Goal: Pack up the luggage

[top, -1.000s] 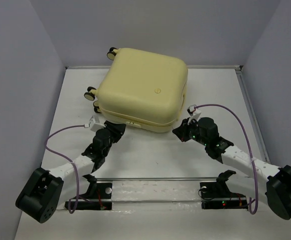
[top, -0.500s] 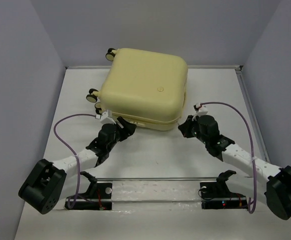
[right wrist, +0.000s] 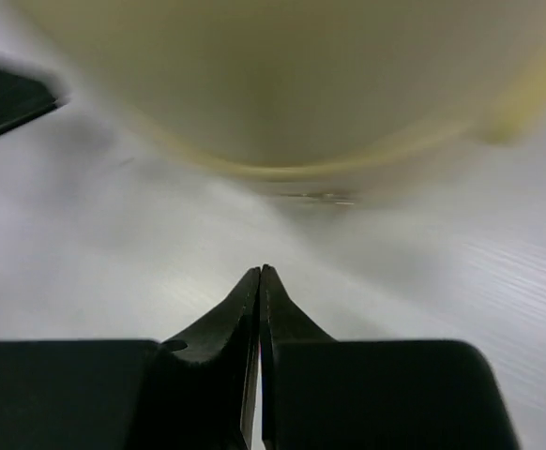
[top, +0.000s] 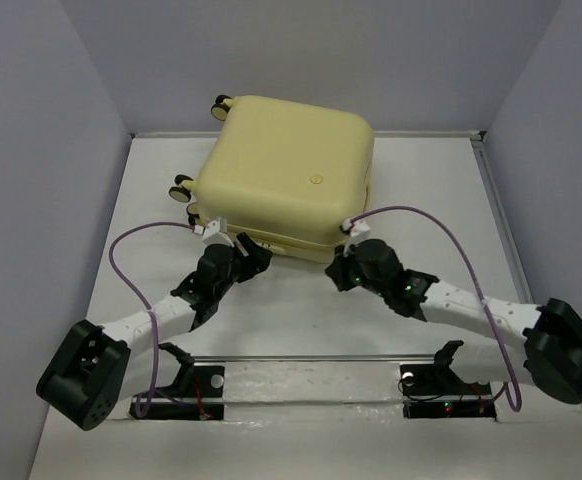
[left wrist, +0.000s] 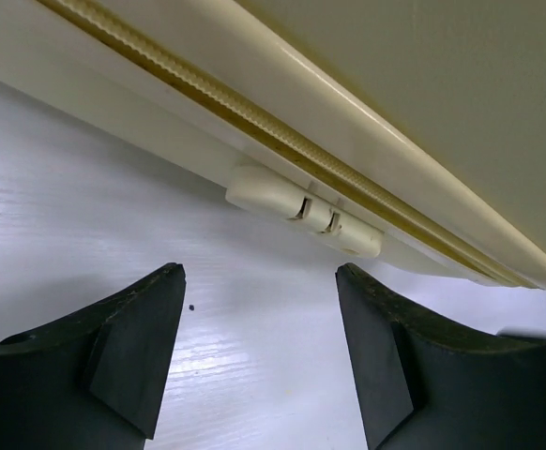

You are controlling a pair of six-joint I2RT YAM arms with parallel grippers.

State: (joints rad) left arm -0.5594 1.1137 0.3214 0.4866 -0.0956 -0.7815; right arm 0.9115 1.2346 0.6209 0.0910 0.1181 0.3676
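Left gripper (left wrist: pixel 259 281) spread | luggage (top: pixel 286 170) closed | white table (top: pixel 301 315) (grey walls (top: pixel 421 60))

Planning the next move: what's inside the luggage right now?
Cannot be seen: the luggage lies closed, shell halves together. Only its zipper seam and pale latch show.

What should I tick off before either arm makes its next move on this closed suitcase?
1. Luggage open for packing: not ok. The lid is down and the zipper seam runs unbroken in the left wrist view.
2. Left gripper open: ok.
3. Left gripper lined up with the cream zipper latch: ok. The latch sits ahead between its fingers, untouched.
4. Right gripper open: not ok. Its fingers are pressed together.
5. Right gripper touching the luggage: cannot tell, because the right wrist view is blurred.
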